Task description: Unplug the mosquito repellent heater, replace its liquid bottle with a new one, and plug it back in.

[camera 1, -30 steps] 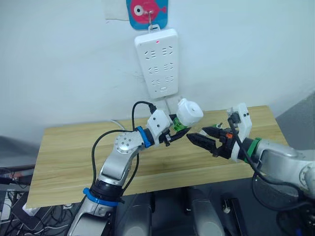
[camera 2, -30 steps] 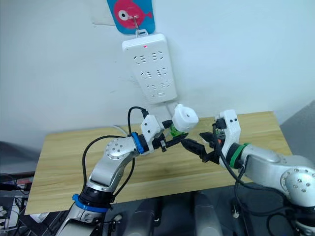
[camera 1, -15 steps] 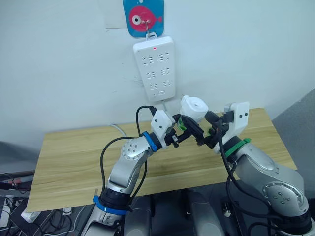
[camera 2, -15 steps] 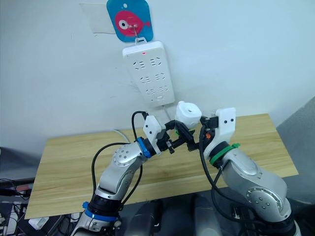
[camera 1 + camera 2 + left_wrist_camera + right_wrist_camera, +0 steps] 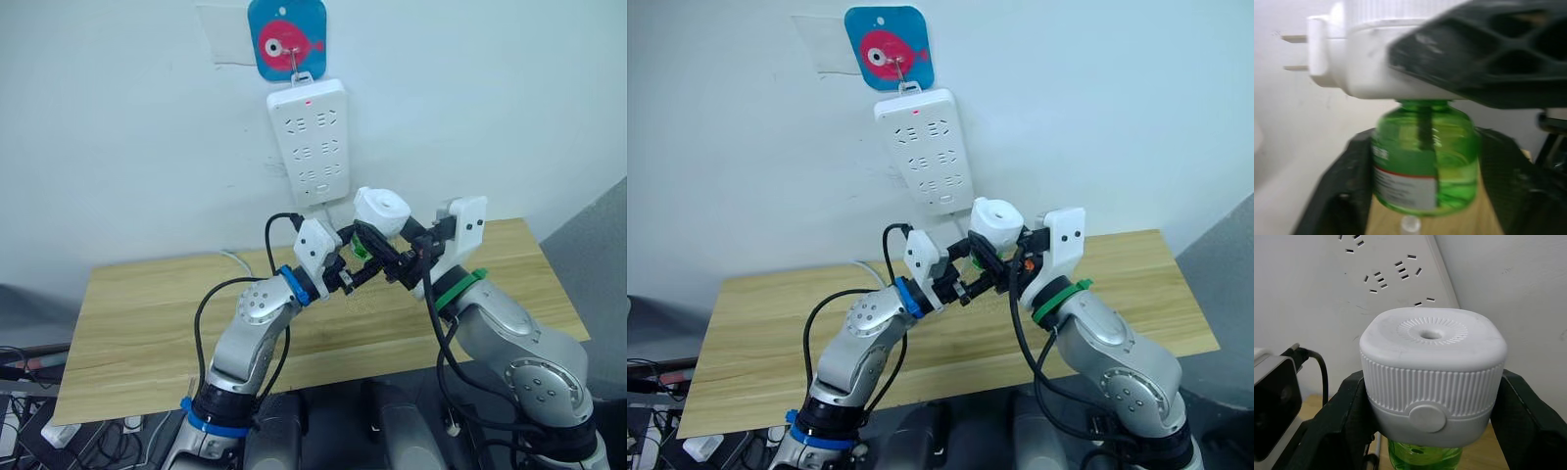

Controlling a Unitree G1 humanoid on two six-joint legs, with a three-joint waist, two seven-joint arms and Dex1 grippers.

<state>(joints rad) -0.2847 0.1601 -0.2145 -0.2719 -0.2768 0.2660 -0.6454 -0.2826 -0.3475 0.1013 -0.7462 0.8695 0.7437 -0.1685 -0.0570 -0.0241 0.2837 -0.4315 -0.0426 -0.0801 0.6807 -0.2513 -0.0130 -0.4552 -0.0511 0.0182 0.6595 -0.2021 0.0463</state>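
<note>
- The left hand (image 5: 345,272) was closed on the green bottle (image 5: 1422,171) from the left.
- The mosquito repellent heater (image 5: 380,211) sat upright atop it, above the bench (image 5: 137,304).
- The right hand (image 5: 1432,396) clamped the heater's sides from the right.

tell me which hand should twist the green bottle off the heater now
Left, probably. The left hand already grips the green bottle at its sides, while the right hand clamps the white heater above it and can hold it steady.
</note>
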